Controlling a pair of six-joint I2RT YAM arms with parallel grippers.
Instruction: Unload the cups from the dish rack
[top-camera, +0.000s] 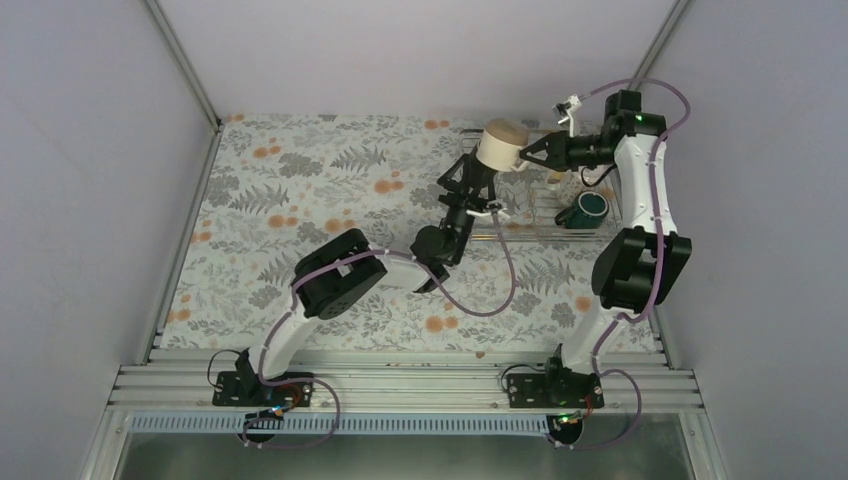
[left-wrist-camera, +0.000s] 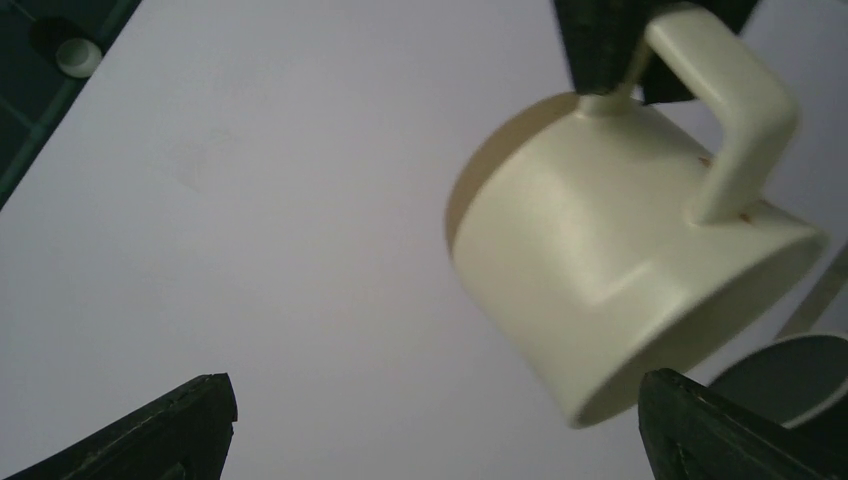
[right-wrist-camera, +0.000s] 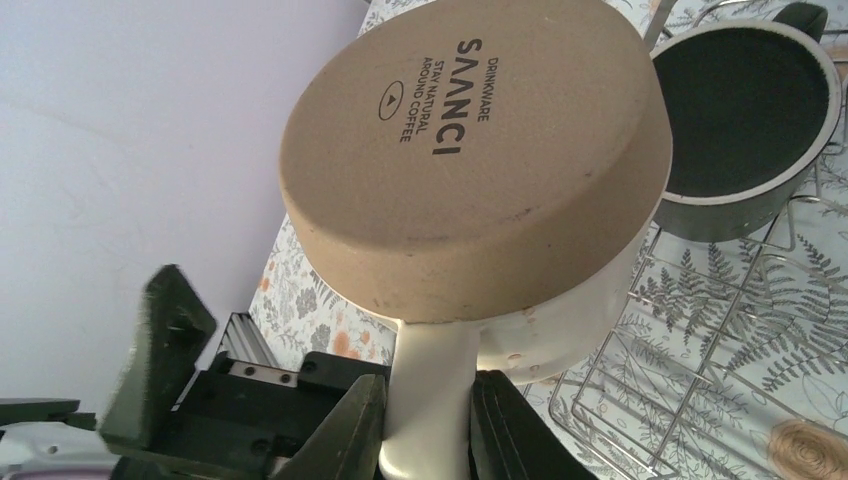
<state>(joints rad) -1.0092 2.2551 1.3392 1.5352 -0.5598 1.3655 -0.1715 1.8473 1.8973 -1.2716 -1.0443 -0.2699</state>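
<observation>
My right gripper (right-wrist-camera: 428, 398) is shut on the handle of a cream-white cup (right-wrist-camera: 470, 150), holding it bottom-up in the air above the left end of the dish rack (top-camera: 545, 215). In the top view the cup (top-camera: 503, 145) hangs just left of the right gripper (top-camera: 528, 155). My left gripper (top-camera: 472, 175) is open and empty, pointing up right under the cup. In the left wrist view the cup (left-wrist-camera: 620, 270) hangs ahead of the open left gripper (left-wrist-camera: 440, 440), nearer its right finger, not touching. A dark green cup (top-camera: 585, 208) lies in the rack, and the right wrist view shows it (right-wrist-camera: 745, 110) too.
The silver rack wires (right-wrist-camera: 700, 340) lie below the held cup over the floral table cloth (top-camera: 300, 200). The right arm's forearm (top-camera: 640, 190) crosses above the rack's right side. Grey walls enclose the table at the back and on both sides.
</observation>
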